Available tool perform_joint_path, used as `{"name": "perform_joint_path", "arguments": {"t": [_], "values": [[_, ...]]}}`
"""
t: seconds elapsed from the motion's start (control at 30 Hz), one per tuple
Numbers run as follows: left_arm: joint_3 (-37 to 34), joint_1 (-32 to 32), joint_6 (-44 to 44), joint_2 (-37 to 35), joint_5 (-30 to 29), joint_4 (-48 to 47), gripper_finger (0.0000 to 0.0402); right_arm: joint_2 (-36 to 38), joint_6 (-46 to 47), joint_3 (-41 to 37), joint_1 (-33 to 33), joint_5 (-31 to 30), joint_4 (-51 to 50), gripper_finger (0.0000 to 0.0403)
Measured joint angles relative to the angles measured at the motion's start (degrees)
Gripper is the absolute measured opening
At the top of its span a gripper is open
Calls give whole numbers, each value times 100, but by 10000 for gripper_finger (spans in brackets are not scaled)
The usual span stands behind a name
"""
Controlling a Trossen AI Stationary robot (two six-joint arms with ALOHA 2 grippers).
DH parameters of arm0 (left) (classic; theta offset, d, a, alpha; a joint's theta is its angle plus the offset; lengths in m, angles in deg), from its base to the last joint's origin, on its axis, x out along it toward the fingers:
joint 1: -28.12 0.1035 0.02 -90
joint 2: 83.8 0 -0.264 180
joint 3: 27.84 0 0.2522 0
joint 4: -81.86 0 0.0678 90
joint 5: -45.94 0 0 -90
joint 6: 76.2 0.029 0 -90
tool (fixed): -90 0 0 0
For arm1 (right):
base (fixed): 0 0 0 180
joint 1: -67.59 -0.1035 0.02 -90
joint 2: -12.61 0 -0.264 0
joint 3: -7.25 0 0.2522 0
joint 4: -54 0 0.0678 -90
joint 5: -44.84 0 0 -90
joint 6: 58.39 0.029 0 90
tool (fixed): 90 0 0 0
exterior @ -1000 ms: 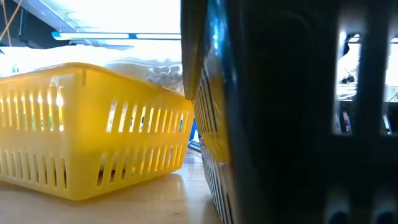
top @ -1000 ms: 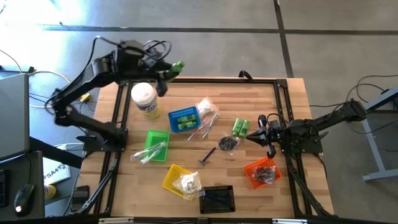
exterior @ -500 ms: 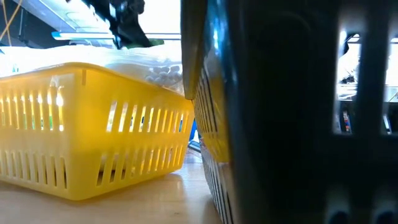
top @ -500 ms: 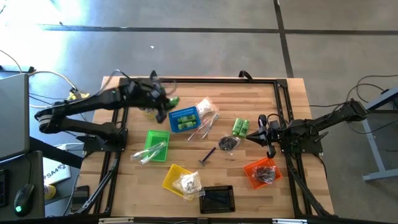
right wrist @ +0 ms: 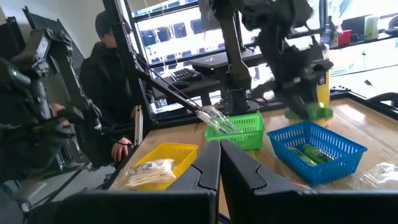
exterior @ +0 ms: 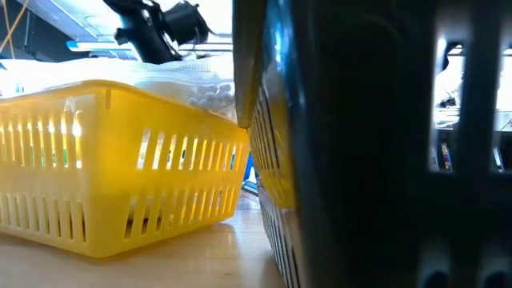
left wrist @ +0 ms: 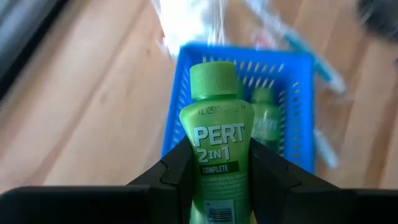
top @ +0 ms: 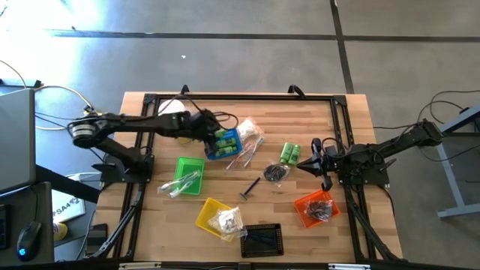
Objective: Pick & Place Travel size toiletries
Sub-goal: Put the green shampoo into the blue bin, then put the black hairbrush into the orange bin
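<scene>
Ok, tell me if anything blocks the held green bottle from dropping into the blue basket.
Nothing visible does. The left gripper holds the green bottle above the blue basket, whose open top shows only two other green bottles inside.

Layout, high view. Table (top: pixel 315 112) centre: razor (top: pixel 249 189). Blue basket (top: pixel 222 145) at 11 o'clock, a bottle (left wrist: pixel 216 149) over it; green basket (top: pixel 187 175) at 9; yellow basket (top: pixel 212 215) at 7; black basket (top: pixel 261 240) at 6; orange basket (top: pixel 313 208) at 4; two bottles (top: pixel 289 153) at 2.
</scene>
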Motion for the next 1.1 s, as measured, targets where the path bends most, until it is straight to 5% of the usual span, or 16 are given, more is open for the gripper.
{"name": "perform_joint_path", "arguments": {"t": [0.57, 1.1], "values": [[-2, 0, 295, 779, 291, 574, 115, 0, -2, 0, -1, 173, -24, 3], [254, -2, 151, 762, 358, 36, 291, 0, 0, 0, 0, 144, -20, 3]]}}
